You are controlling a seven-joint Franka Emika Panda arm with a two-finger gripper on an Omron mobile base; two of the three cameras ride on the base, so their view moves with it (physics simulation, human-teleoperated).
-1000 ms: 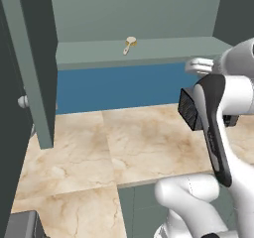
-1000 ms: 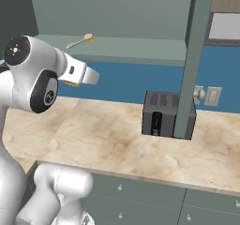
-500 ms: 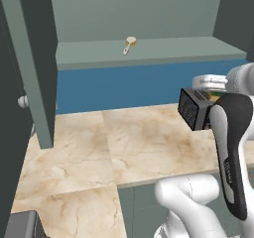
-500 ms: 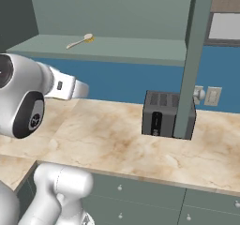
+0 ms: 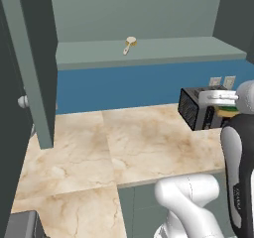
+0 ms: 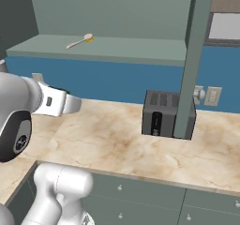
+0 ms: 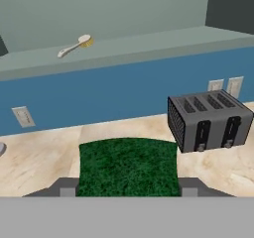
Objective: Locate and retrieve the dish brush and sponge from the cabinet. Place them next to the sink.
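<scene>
One sponge, green side up, clamped betw. the gripper fingers, held over the marble counter left of the toaster. Dish brush lies on the cabinet shelf, up behind and left of toaster, well apart from it.

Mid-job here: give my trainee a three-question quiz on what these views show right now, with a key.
1. True or false: the dish brush lies on the cabinet shelf.
2. What does the pincer hold between its fingers?
A. the dish brush
B. the sponge
C. nothing
3. Fill in: the dark appliance standing on the marble counter is a ____.

Key:
1. True.
2. B; the green scrubbing layer sits between the finger tips in the hand view.
3. toaster.
</scene>
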